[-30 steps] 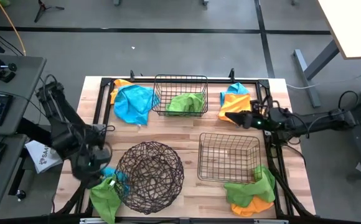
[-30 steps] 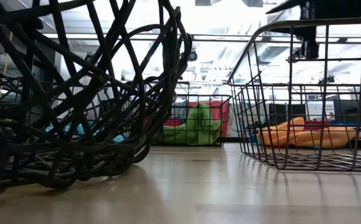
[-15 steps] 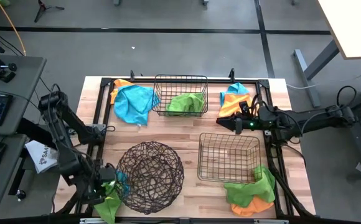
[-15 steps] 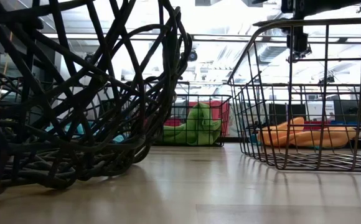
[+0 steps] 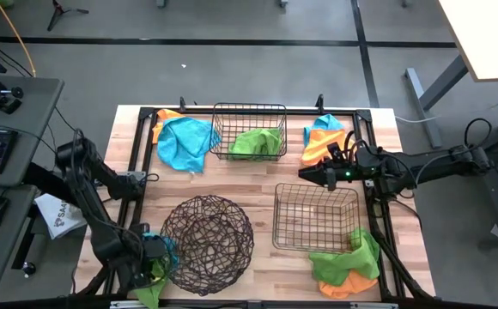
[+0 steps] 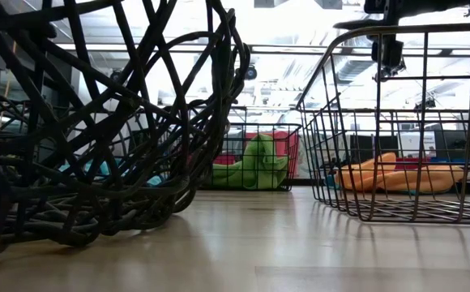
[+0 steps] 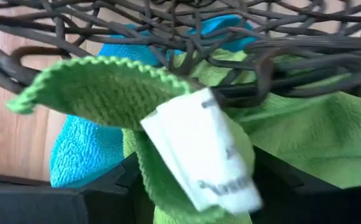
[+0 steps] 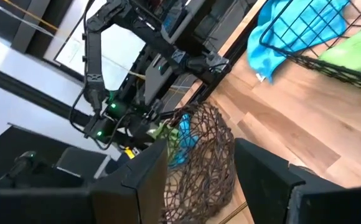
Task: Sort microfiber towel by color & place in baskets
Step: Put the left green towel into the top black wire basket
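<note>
Two dark, near-black jointed arms, slim tubular links between bulkier rounded joints. Left arm (image 5: 90, 206) matte black with loose black cabling along its links. Right arm (image 5: 421, 167) likewise black, a small green light glowing near the wrist. Right gripper fingers (image 8: 264, 177) broad, flat, dark slabs.

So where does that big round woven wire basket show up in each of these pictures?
High view: round woven basket, bottom centre-left.
Low view: fills the left half, close up.
Left wrist view: its wires cross the top, above a green towel.
Right wrist view: bottom centre.
Shared landmark: the wooden table.
</note>
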### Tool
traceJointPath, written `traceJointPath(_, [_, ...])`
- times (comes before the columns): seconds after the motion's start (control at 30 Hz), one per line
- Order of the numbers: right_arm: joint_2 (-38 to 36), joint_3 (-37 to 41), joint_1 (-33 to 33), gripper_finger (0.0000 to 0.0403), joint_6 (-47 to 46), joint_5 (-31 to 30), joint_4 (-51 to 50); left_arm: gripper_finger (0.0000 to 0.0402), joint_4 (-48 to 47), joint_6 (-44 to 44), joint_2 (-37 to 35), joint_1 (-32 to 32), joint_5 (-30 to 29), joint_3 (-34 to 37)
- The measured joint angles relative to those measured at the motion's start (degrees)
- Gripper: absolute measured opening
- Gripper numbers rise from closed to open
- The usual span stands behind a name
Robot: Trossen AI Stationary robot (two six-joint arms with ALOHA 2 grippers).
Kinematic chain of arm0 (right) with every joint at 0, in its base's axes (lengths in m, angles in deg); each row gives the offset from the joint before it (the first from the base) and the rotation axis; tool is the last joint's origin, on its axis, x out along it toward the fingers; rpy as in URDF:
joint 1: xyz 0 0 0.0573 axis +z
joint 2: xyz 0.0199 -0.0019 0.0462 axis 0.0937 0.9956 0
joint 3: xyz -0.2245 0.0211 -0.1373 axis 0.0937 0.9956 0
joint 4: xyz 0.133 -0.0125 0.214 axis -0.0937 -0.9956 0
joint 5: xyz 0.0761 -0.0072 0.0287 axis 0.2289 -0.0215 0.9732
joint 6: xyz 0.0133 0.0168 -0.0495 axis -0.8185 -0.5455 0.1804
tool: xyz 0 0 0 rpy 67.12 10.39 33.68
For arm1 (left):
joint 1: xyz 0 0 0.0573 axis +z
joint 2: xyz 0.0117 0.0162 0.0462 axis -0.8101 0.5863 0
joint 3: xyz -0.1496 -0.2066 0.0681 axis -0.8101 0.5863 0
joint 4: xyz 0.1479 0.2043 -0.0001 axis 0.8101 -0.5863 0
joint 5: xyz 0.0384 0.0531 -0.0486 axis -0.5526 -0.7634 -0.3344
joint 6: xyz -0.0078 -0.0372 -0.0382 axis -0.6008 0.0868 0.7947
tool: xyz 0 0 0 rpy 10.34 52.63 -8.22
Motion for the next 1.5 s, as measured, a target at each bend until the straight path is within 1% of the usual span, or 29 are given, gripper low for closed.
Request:
traceJointPath(0.07, [0.0,0.0,0.0,0.0181,0.0,0.9,0.0,0.0163,-0.1,1.9,0.4,0.0,0.2,0.0])
traceJointPath(0.1, [0.0,0.0,0.0,0.0181,0.0,1.2,0.0,0.0148,-0.1,3.0,0.4,0.1,0.8,0.0])
traceJointPath(0.17, [0.0,0.0,0.0,0.0181,0.1,2.1,0.0,0.01,-0.1,5.1,0.2,0.4,2.9,0.0])
traceJointPath(0.23, [-0.1,0.0,0.0,0.0181,0.8,2.4,0.0,0.0036,-0.1,6.7,-0.6,0.5,4.4,0.0])
traceJointPath(0.27, [-0.1,0.0,0.0,0.0181,1.0,2.6,0.0,0.0019,0.0,8.1,-1.5,0.5,4.6,0.0])
traceJointPath(0.37, [-0.1,0.0,0.0,0.0181,1.1,4.0,0.0,0.001,-1.2,11.2,-5.5,0.9,4.5,-1.0])
traceJointPath(0.43, [-0.1,0.0,0.0,0.0181,1.2,5.6,0.1,0.0004,-3.6,12.9,-9.2,1.4,4.5,-2.9])
traceJointPath(0.6, [-0.1,0.0,0.0,0.0181,3.0,8.7,0.8,0.0002,-8.4,19.0,-19.0,3.1,3.6,-11.8])
traceJointPath(0.7, [-0.1,0.0,0.0,0.0181,4.4,9.0,1.8,0.0001,-9.2,20.4,-23.0,4.5,-0.3,-18.9])
traceJointPath(0.77, [-0.1,0.0,0.0,0.0181,5.9,9.1,2.8,0.0001,-9.3,18.0,-24.3,6.0,-5.4,-23.9])
traceJointPath(0.83, [-0.1,0.0,0.0,0.0181,7.2,9.1,3.3,0.0001,-9.0,12.1,-24.6,8.0,-11.1,-29.4])
traceJointPath(0.9, [-0.1,0.0,-0.1,0.0181,7.8,9.1,3.5,0.0001,-8.2,4.3,-24.4,10.6,-16.8,-34.9])
traceJointPath(0.97, [-0.1,0.0,-0.1,0.0181,8.2,9.1,3.6,0.0001,-5.4,-4.9,-24.0,13.3,-21.7,-40.6])
traceJointPath(1.07, [-0.1,0.0,-0.1,0.0181,8.5,9.1,3.6,0.0,1.5,-22.2,-23.1,17.8,-27.1,-48.3])
traceJointPath(1.17, [-0.1,0.0,-0.2,0.0181,8.8,9.1,3.6,0.0,7.9,-40.8,-22.2,22.4,-30.0,-53.8])
traceJointPath(1.27, [-0.1,0.0,-0.6,0.0181,9.0,8.5,4.3,0.0,9.3,-55.0,-21.6,28.1,-32.7,-56.0])
traceJointPath(1.3, [-0.1,0.0,-0.8,0.0181,9.0,8.3,4.8,0.0,9.0,-58.5,-21.5,30.2,-33.6,-55.9])
traceJointPath(1.37, [-0.1,0.0,-1.1,0.0181,10.3,8.0,6.7,0.0,8.2,-64.1,-21.1,34.9,-33.6,-54.9])
traceJointPath(1.43, [-0.1,0.0,-1.5,0.0181,12.1,8.0,9.8,0.0,8.2,-68.0,-20.2,40.1,-32.0,-52.8])
traceJointPath(1.5, [-0.1,0.0,-1.7,0.0181,14.2,7.4,13.3,0.0,11.2,-71.1,-19.2,45.6,-27.5,-49.5])
